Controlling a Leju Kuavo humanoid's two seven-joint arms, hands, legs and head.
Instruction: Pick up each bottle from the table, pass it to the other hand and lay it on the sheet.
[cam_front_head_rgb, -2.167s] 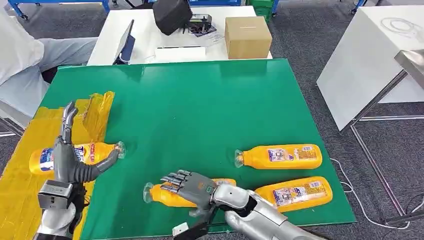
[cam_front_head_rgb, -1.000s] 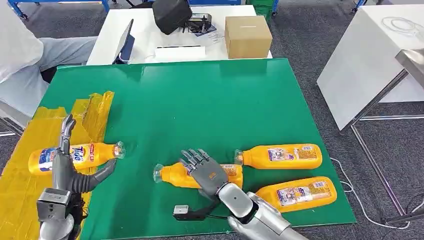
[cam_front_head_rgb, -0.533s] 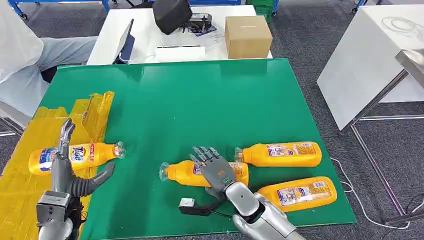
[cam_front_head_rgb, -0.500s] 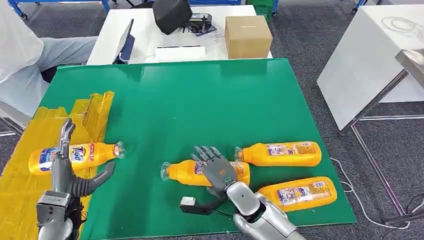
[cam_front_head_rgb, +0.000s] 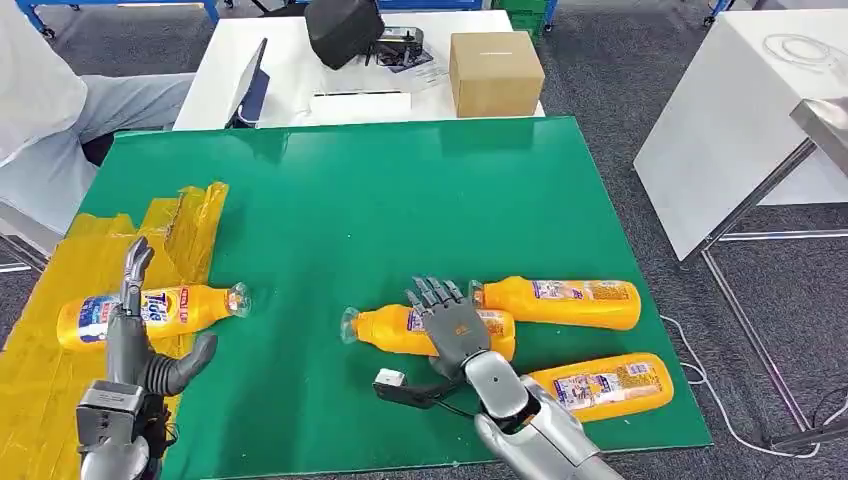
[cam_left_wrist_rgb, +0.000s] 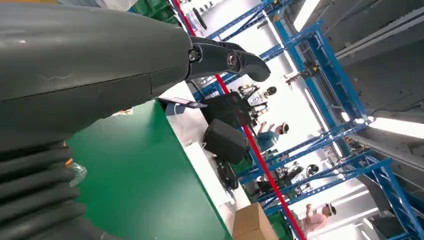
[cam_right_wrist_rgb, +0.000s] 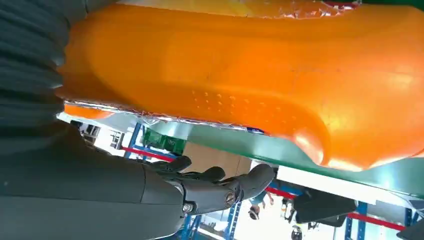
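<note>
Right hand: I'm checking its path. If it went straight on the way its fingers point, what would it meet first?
Probably no bottle: the right hand lies over the middle bottle, fingers pointing beside its neck; depth is unclear.

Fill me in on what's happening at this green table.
A humanoid robot is sorting orange bottles. Its right hand rests on the middle bottle, fingers spread rather than wrapped around it. Two more bottles lie nearby: the far bottle and the near bottle. One bottle already lies across the yellow sheet and the green mat. The left hand hovers open beside it.
</note>
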